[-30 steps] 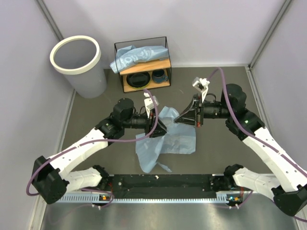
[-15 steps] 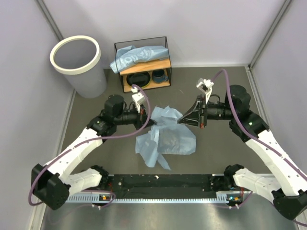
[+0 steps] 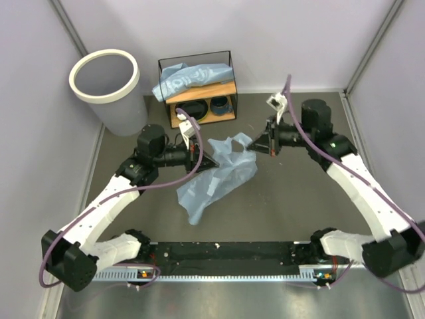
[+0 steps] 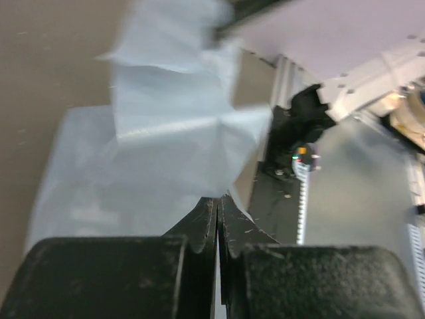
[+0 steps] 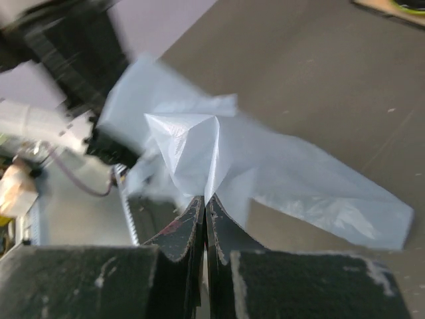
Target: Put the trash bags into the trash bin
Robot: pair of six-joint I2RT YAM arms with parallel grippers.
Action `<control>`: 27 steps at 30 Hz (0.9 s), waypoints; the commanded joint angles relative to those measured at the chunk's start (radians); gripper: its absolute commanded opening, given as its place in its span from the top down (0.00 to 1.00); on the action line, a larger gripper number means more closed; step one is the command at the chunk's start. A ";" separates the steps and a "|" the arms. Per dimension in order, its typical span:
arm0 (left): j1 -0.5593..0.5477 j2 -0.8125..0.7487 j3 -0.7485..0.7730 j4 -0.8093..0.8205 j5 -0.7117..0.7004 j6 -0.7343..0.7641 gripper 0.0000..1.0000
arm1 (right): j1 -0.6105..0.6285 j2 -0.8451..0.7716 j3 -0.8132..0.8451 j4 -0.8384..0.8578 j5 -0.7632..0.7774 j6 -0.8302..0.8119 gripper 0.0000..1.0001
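Note:
A light-blue trash bag (image 3: 222, 174) hangs stretched between my two grippers above the middle of the table, its lower end trailing on the surface. My left gripper (image 3: 212, 161) is shut on its left upper edge; in the left wrist view the film (image 4: 166, 146) comes out of the shut tips (image 4: 218, 198). My right gripper (image 3: 254, 143) is shut on its right upper corner; the film (image 5: 199, 153) shows in the right wrist view at the tips (image 5: 204, 198). A second trash bag (image 3: 189, 78) with white lettering lies on top of the shelf. The trash bin (image 3: 109, 93) stands at the back left, upright.
A black-wire-framed wooden shelf (image 3: 199, 109) stands at the back centre with dark bowls (image 3: 191, 111) and a cup (image 3: 220, 104) on it. Grey walls close the left, back and right sides. The arms' base rail (image 3: 226, 256) runs along the near edge.
The left gripper has risen, the right one has come down, and both have moved toward the back with the bag. The bag now hangs stretched and has shifted left and back.

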 commanded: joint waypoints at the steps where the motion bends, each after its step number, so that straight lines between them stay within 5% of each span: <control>1: -0.071 -0.007 -0.019 0.189 0.049 -0.208 1.00 | -0.010 0.174 0.142 0.067 0.159 -0.024 1.00; 3: -0.077 0.000 -0.033 0.203 -0.012 -0.263 1.00 | -0.012 0.218 0.221 0.061 0.170 0.008 0.87; 5: -0.069 0.005 -0.042 0.224 -0.054 -0.282 1.00 | -0.012 0.237 0.256 0.002 0.182 0.035 0.54; 6: -0.066 0.008 -0.044 0.220 -0.104 -0.284 1.00 | -0.012 0.226 0.251 -0.031 0.225 0.041 0.26; 8: -0.047 0.022 -0.049 0.239 -0.125 -0.306 1.00 | -0.020 0.162 0.189 -0.115 0.240 0.065 0.01; 21: -0.023 0.074 -0.081 0.276 -0.170 -0.437 1.00 | -0.062 -0.152 -0.206 -0.115 0.055 0.332 0.01; 27: 0.000 0.089 -0.091 0.299 -0.148 -0.475 1.00 | -0.009 -0.237 -0.319 0.102 0.030 0.451 0.02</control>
